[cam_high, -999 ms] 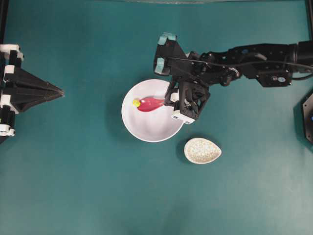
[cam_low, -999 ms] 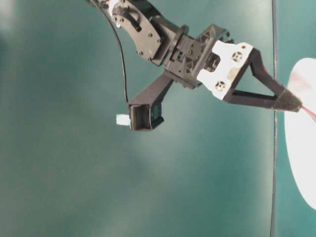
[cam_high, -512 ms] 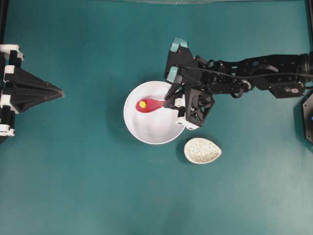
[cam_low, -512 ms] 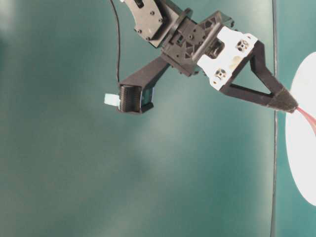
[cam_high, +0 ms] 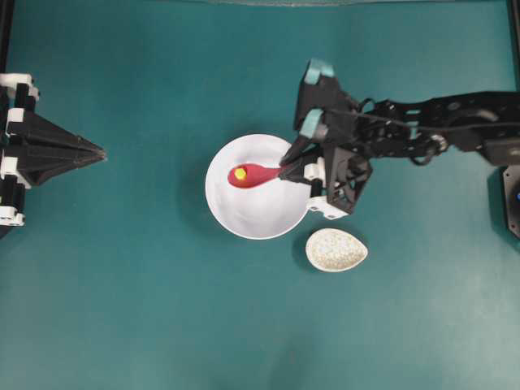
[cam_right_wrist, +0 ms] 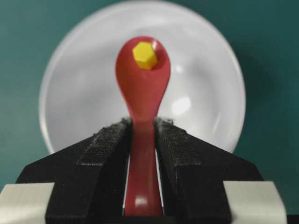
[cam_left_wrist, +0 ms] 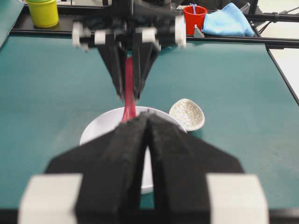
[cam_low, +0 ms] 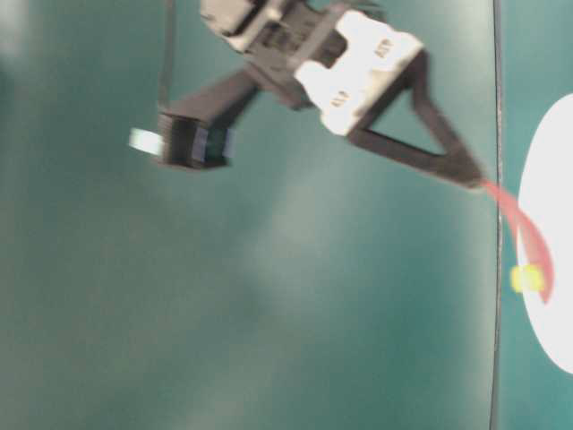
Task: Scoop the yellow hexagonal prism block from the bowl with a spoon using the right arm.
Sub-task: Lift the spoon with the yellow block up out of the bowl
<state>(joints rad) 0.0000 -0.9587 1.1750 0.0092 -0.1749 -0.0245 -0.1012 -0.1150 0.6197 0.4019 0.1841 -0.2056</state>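
The white bowl (cam_high: 257, 213) sits mid-table. Above it my right gripper (cam_high: 286, 170) is shut on the handle of the pink-red spoon (cam_high: 256, 175). The yellow hexagonal prism block (cam_high: 240, 173) lies in the spoon's scoop. In the right wrist view the spoon (cam_right_wrist: 141, 88) runs out from between the fingertips, the block (cam_right_wrist: 145, 55) rests near its far tip and the bowl (cam_right_wrist: 205, 84) lies below. In the table-level view the spoon (cam_low: 530, 235) and block (cam_low: 526, 278) hang over the bowl (cam_low: 560, 313). My left gripper (cam_high: 102, 152) rests shut at the far left, empty.
A small speckled teardrop-shaped spoon rest (cam_high: 336, 249) lies just right of and below the bowl. In the left wrist view a yellow cup (cam_left_wrist: 43, 12), a red cup (cam_left_wrist: 194, 16) and a blue cloth (cam_left_wrist: 229, 21) stand beyond the table's far edge.
The spoon went under the yellow block and now carries it in its scoop. My right arm has lifted the spoon above the bowl.
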